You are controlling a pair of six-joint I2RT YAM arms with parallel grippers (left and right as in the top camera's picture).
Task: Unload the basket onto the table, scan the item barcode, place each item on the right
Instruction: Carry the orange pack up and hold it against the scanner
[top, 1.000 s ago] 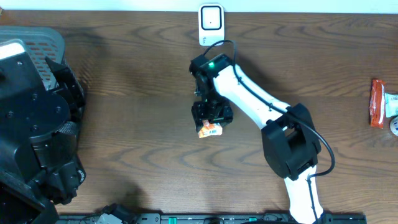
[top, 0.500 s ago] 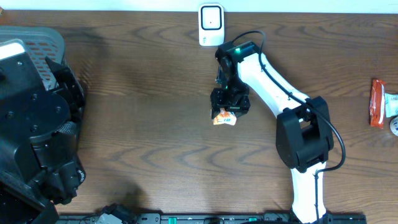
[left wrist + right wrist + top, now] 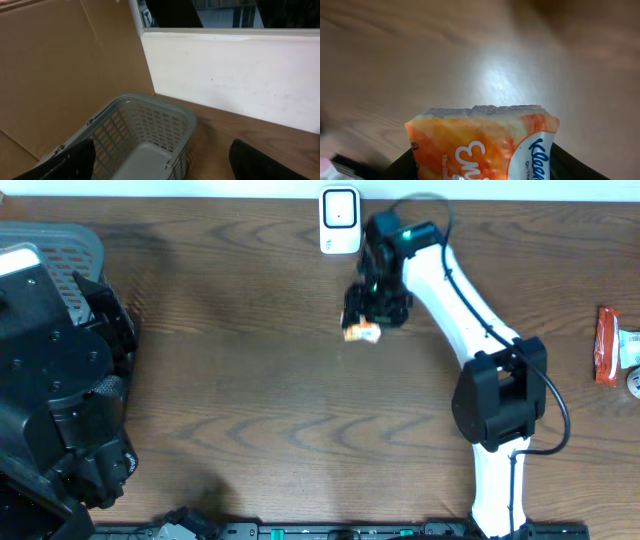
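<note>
Tissue pack nearly at the scanner
Your right gripper pinches the soft pack near the scanner; left gripper jaws sit spread. That squishy wrapper could slip or crumple, hiding the barcode.

Landmark: barcode scanner, middle of the table's far edge.
- Kleenex tissue pack: near the scanner, slightly to its right and nearer the robot, between the right gripper's fingers.
- Basket: well left of the scanner, behind the left arm.
- Packet: far right of the scanner, by the table's right edge.
</note>
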